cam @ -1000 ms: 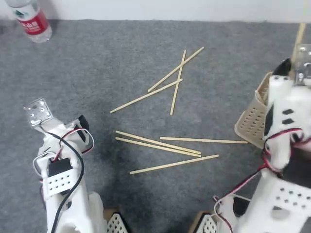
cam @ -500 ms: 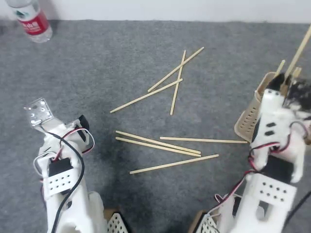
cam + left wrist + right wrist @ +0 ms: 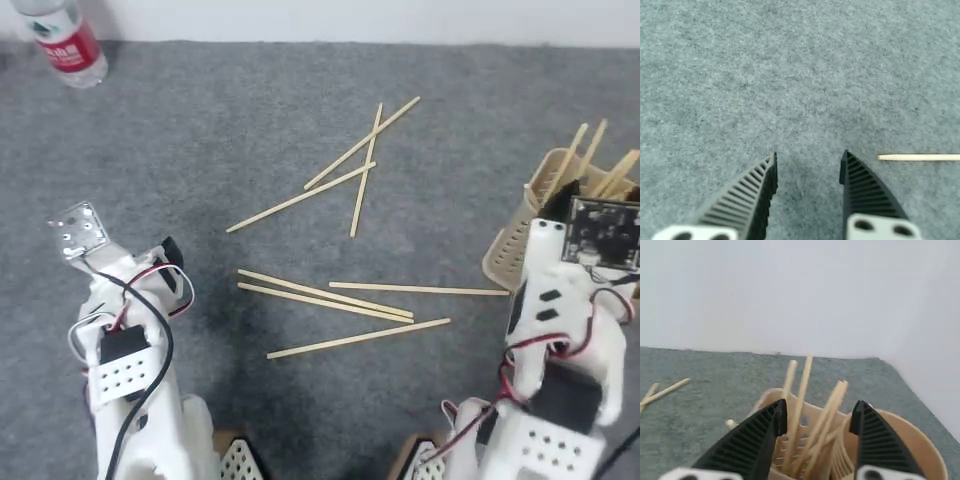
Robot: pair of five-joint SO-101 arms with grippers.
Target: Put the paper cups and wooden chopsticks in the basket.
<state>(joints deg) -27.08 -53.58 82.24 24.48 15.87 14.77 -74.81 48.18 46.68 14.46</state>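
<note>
Right wrist view: right gripper [image 3: 819, 412] jaws apart, poised just above basket [image 3: 914, 438]; wooden chopsticks [image 3: 801, 390] stand inside, seen between jaws. Left gripper [image 3: 809, 157] jaws apart over grey carpet [image 3: 790, 60]; loose chopstick [image 3: 920, 157] just beside one finger.

You're looking at a makeshift robotics test bench: a grey felt mat [image 3: 180, 140] against a bare white wall [image 3: 350, 18], white arms [image 3: 125, 375] trailing exposed wires [image 3: 165, 340], and a water bottle [image 3: 65, 40] at far left.
</note>
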